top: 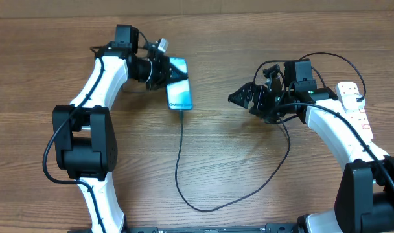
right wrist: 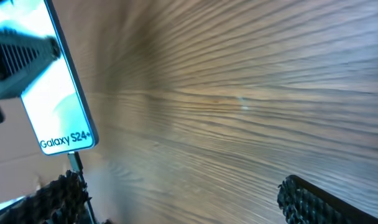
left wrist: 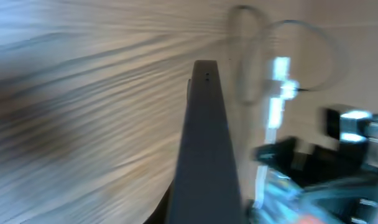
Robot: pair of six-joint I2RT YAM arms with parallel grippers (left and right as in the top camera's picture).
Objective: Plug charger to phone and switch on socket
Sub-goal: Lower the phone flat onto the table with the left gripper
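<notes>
My left jaws are clenched shut, their tip over the far end of the phone [top: 180, 96], which they hold lit and face-up above the tabletop [top: 249, 175]. The charger [top: 179, 162] meets the phone's near end and runs in a wide loop across to my right arm. My right jaws stand released, gripping nothing, well apart from the phone, and the socket [top: 354, 102] lies partly under that arm.
</notes>
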